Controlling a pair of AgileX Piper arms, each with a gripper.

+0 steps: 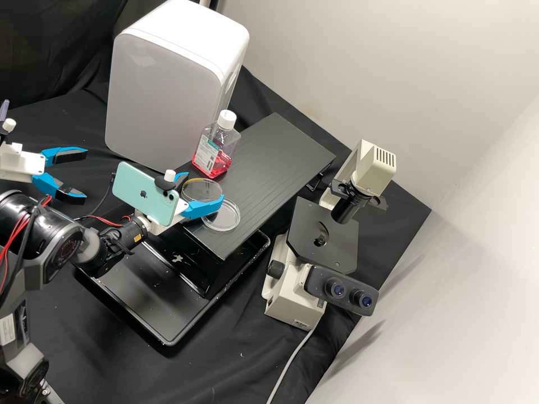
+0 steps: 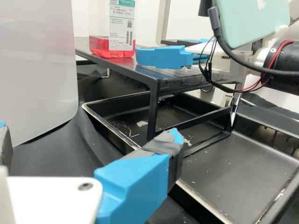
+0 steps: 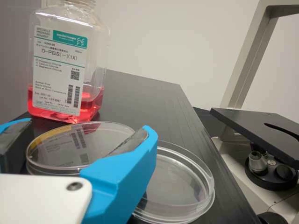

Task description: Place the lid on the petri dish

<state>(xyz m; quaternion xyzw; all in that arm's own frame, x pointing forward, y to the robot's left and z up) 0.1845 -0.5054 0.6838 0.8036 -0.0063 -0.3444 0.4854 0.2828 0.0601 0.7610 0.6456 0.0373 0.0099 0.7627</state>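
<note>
Lid (image 3: 70, 145) is clamped flat between the two blue fingers of the right gripper (image 3: 81, 135), which grip it across its rim. In the high view this right gripper (image 1: 196, 192) is left of centre and holds the lid (image 1: 203, 189) level, just over the near end of the black shelf (image 1: 275, 163). I cannot tell whether it rests on the shelf or hangs a little above it.

The dish (image 1: 224, 217) stands open on the shelf, just beside the lid and toward the lower right of it in the high view. In the right wrist view the dish (image 3: 182, 186) is at lower right, and the lid's edge overlaps its near rim. Both are round, so turning hardly matters. The move calls, I judge, for a short sideways shift toward the dish's centre, then a lowering. The right arm is much the nearer.

The left gripper (image 1: 81, 173) is at the far left of the high view with its fingers apart and nothing between them, well away from both.

Behind the lid, a bottle (image 3: 65, 70) of pink liquid stands on the shelf. Its white label carries lines of print, a square code and a barcode. The shelf stands in a black tray (image 1: 168, 303) on the table (image 1: 236, 365).
</note>
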